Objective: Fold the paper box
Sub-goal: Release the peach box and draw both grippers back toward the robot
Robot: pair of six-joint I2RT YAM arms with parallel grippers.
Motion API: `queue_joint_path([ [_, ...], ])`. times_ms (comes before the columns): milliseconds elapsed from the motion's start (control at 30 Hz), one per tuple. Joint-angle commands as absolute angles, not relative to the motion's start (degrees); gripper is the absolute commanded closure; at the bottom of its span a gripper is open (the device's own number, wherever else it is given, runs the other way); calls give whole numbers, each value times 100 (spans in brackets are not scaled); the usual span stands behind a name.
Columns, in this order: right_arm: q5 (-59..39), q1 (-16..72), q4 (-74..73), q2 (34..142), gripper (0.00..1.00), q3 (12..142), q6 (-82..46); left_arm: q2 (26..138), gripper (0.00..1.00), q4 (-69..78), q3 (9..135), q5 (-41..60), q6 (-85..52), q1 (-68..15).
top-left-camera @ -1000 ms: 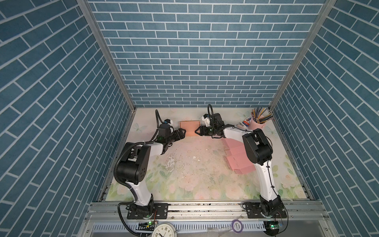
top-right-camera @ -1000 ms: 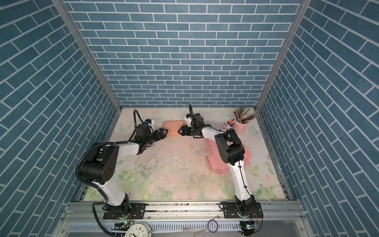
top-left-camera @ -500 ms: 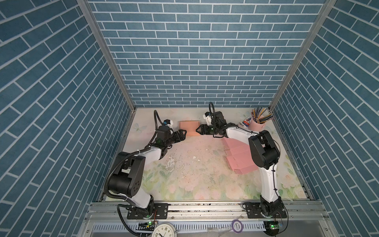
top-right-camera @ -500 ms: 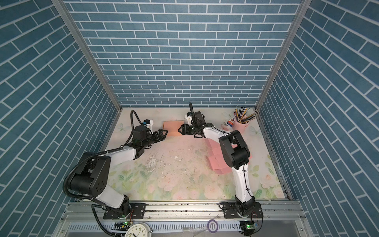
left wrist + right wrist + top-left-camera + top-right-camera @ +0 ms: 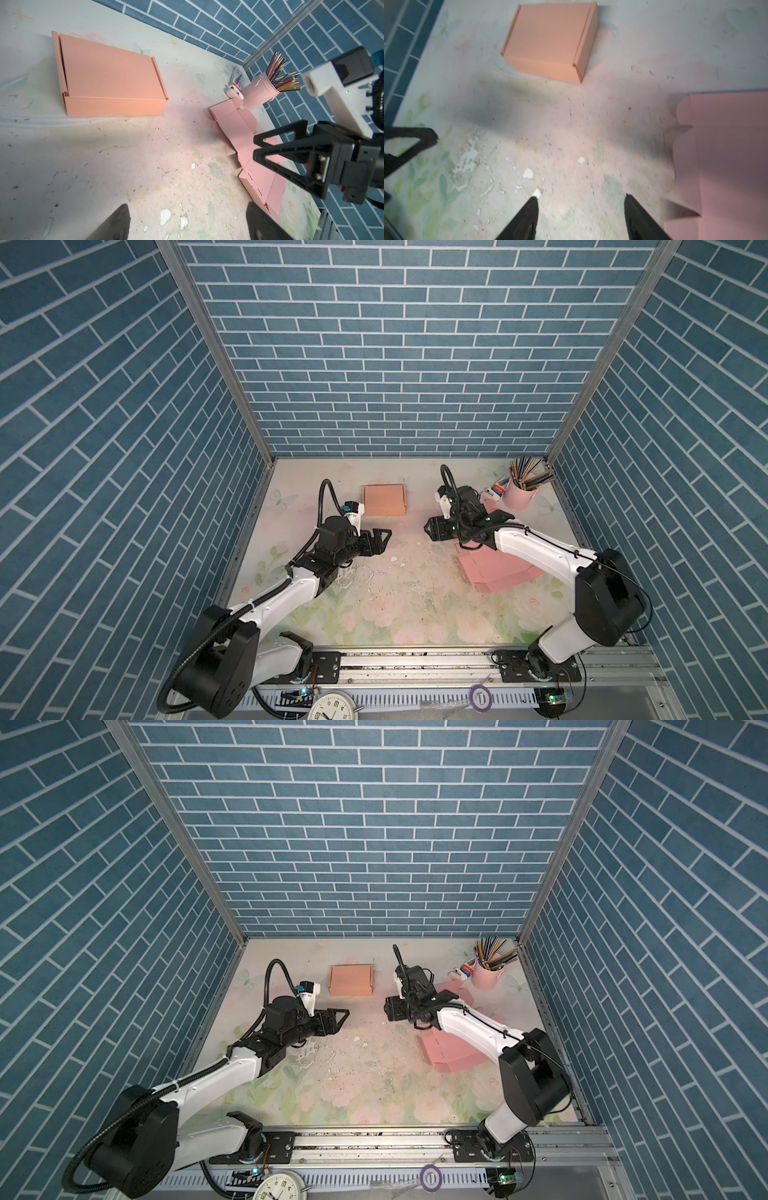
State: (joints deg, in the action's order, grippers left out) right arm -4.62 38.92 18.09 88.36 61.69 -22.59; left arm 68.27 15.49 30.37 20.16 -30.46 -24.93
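Two sets of fingers are hanging over the counter (image 5: 374, 614) right now, and neither one is gripping anything. The left fingers (image 5: 384, 532) are standing spread wide and pointing toward 3 o'clock. The left wrist view is showing bare counter between those dark tips (image 5: 118, 220).

Across the gap, the right fingers (image 5: 430, 526) are pointing back toward 9 o'clock, so the two sets are facing each other tip to tip, well apart. They too are standing released, parted with only counter showing between them (image 5: 529, 216), though that wrist picture is coming through blurred.

The paper box (image 5: 384, 499) is sitting folded and closed, flat on the counter at 12 o'clock, near the back wall in both top views (image 5: 351, 980). Nothing is touching it. The left fingers are hovering near its 6 o'clock side and the right fingers off toward its 4 o'clock.

Over at 3 o'clock, flat pink sheets (image 5: 498, 578) are lying stacked under the right arm. A pink cup (image 5: 519, 497) of pencils (image 5: 528, 470) is standing upright in the 2 o'clock corner.
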Motion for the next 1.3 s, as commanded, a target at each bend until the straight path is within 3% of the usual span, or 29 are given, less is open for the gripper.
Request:
queue_joint_path([
  [0,315,4051,2653,8248,34,5749,-2320,6533,12,1319,2862,2193,-2961,-2550],
  [233,636,4338,3093,7672,38,4921,-2769,6133,12,1345,2585,2334,-3025,-2613],
  [700,1559,4843,3599,8597,49,5190,-2863,5585,12,1109,2275,2232,-3195,-2658],
  [967,1838,4860,3684,8975,60,5240,-2961,5866,12,1151,2449,2242,-3099,-2661],
  [1267,1958,4900,3669,9099,80,5234,-2940,5967,12,1252,2490,2232,-3157,-2667],
])
